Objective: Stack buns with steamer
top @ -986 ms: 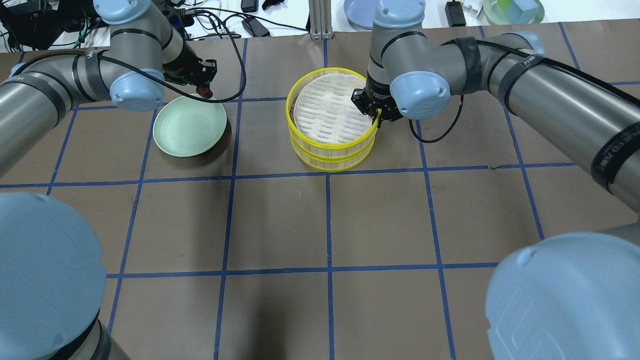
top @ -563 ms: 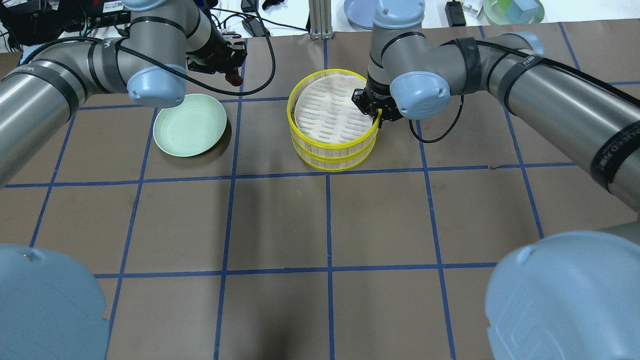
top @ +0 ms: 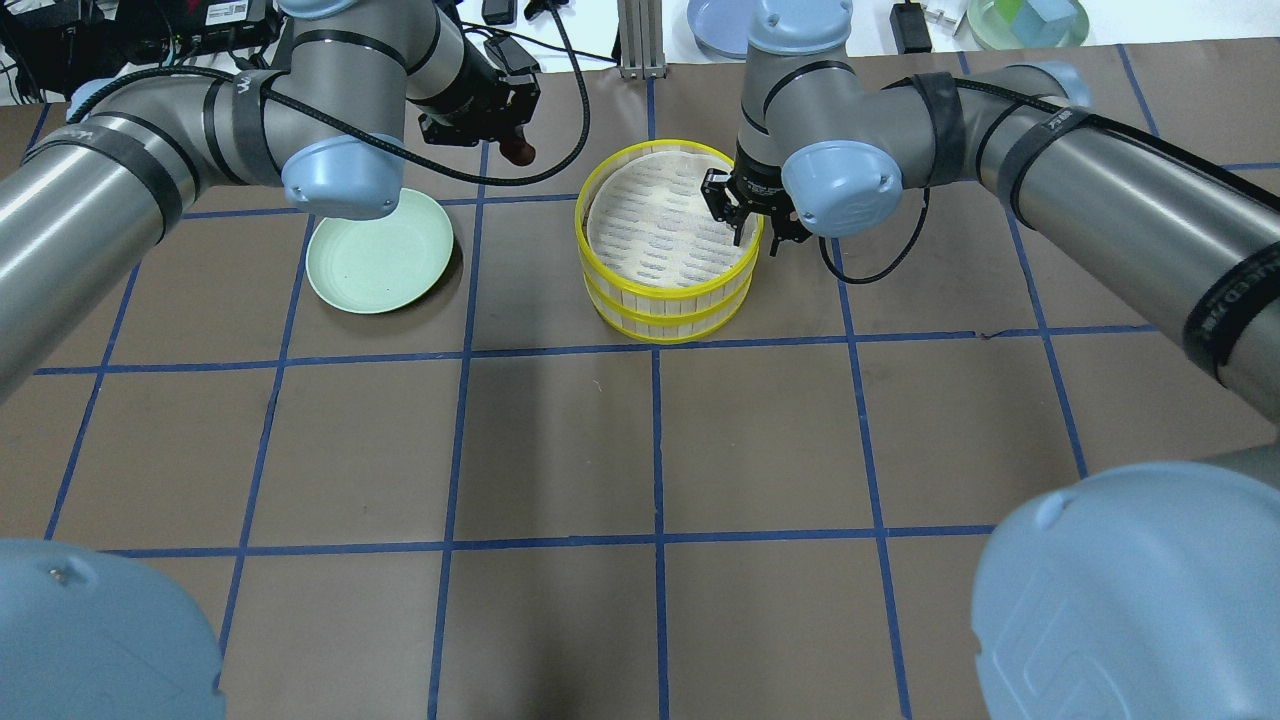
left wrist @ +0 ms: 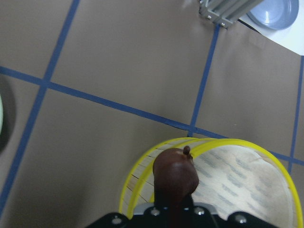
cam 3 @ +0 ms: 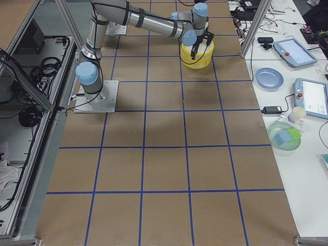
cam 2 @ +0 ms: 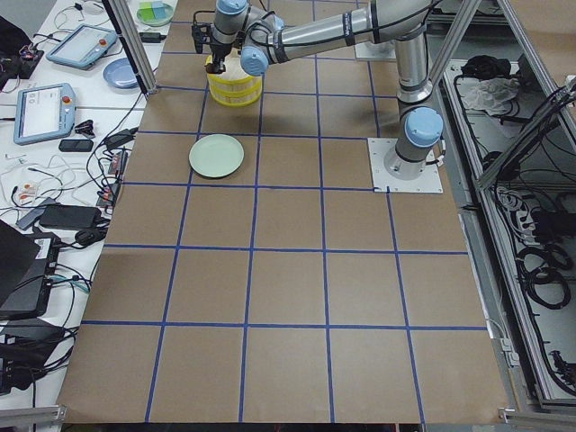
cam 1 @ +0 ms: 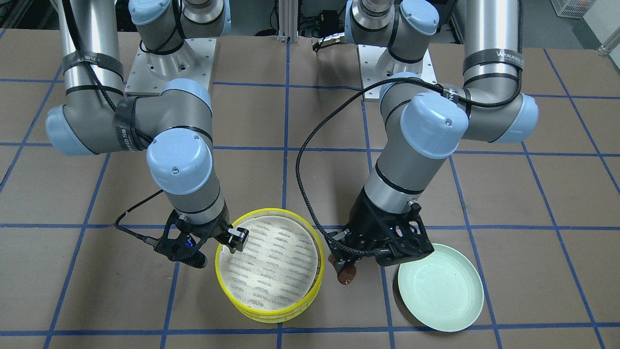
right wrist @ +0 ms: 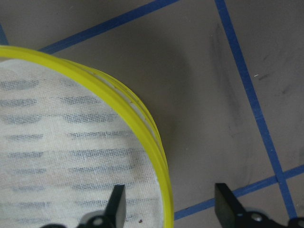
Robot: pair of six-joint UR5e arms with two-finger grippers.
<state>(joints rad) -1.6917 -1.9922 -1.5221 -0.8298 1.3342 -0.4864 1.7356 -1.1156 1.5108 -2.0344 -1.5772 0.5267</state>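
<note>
The steamer [top: 665, 295] is two yellow-rimmed trays stacked on each other at the table's far middle. The top mesh floor [cam 1: 271, 271] is bare. My left gripper [top: 510, 140] is shut on the dark reddish-brown bun [cam 1: 346, 275] and holds it in the air just left of the steamer. In the left wrist view the bun [left wrist: 175, 172] hangs over the steamer's near rim [left wrist: 142, 166]. My right gripper [top: 750, 222] is open and straddles the steamer's right rim [right wrist: 135, 114], one finger inside and one outside. The cream-white bun is hidden.
An empty pale green plate [top: 378, 250] lies left of the steamer, also seen in the front-facing view [cam 1: 441, 286]. Beyond the far table edge stand a metal post [top: 640, 40], a blue plate [top: 718, 25], cables and devices.
My left gripper has carried the brown bun rightward from over the green plate to beside the steamer. My right gripper has opened and let go of the top tray's rim.
</note>
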